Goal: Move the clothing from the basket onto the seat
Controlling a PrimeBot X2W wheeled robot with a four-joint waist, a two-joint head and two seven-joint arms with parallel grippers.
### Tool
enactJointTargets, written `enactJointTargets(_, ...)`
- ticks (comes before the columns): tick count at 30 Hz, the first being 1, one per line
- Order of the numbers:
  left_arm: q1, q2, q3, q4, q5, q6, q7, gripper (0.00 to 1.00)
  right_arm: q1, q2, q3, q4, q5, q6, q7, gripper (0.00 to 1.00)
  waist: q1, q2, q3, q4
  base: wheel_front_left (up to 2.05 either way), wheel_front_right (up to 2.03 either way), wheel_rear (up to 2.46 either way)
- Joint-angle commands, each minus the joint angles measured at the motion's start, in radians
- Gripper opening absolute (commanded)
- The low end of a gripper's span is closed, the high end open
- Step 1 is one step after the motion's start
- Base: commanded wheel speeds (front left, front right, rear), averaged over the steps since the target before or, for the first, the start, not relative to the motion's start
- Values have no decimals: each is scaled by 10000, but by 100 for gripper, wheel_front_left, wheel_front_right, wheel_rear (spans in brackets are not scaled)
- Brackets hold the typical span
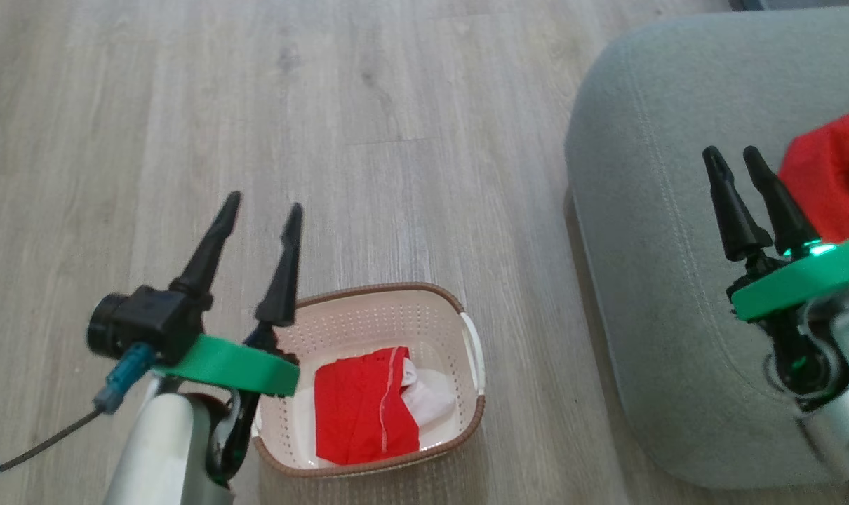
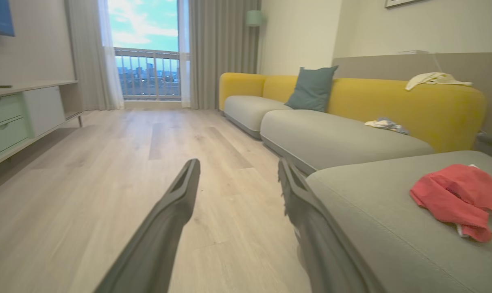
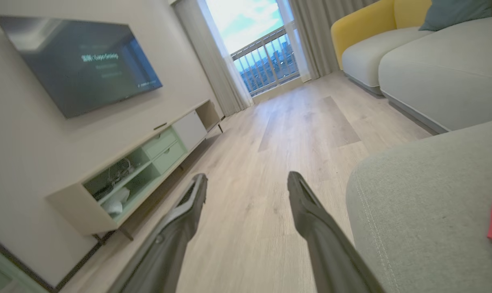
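Note:
The cream basket (image 1: 459,308) stands on the wood floor at the bottom centre of the head view, with red and white clothing (image 1: 365,414) folded inside it. Another red garment (image 1: 828,172) lies on the grey seat (image 1: 649,231) at the right; it also shows as a red garment (image 2: 457,195) on the seat (image 2: 384,211) in the left wrist view. My left gripper (image 1: 264,206) hovers open above the basket's left rim, holding nothing. My right gripper (image 1: 732,154) is open over the seat, just left of the red garment, also holding nothing.
A yellow-backed sofa (image 2: 351,122) with a teal pillow (image 2: 313,87) and loose cloths runs along the right-hand wall. A low media cabinet (image 3: 148,162) under a wall television (image 3: 79,61) lines the other side. Wood floor (image 1: 361,140) spreads between basket and seat.

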Motion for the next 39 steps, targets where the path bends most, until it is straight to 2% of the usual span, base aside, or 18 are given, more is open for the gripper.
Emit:
enactJointTargets(1,-215,-11,413,-251,-18,106,-44,100,82,65,-173,-439,-109,-2,-102,100,1,-1,-62,134,0,0,0)
enactJointTargets(6,-164,-14,652,-86,-216,752,-44,100,1330,1371,-1529,-1247,-803,-2,-109,100,1,-1,-66,386,0,0,0)
enactJointTargets(9,-21,-14,600,67,-170,818,-44,100,1979,2138,-2005,-1377,-1554,-2,-110,100,1,-1,-67,466,0,0,0)
enactJointTargets(16,366,-15,226,350,71,787,-44,100,2977,3473,-2776,-1161,-3495,-2,-111,100,1,-1,-55,604,0,0,0)
enactJointTargets(18,423,-15,31,421,287,694,-44,100,3127,3561,-2834,-1133,-3805,-2,-111,100,1,-1,-41,634,0,0,0)
enactJointTargets(22,501,-16,-17,518,200,814,-44,100,3293,3707,-2950,-1113,-3971,-2,-112,100,1,-1,4,657,0,0,0)
enactJointTargets(26,475,-16,-217,568,596,642,-44,100,3260,3780,-2929,-1111,-4022,-2,-112,100,1,-1,55,605,0,0,0)
enactJointTargets(39,317,-16,-191,559,403,824,-44,100,3151,3774,-2856,-1085,-4011,-2,-112,100,1,-1,164,519,0,0,0)
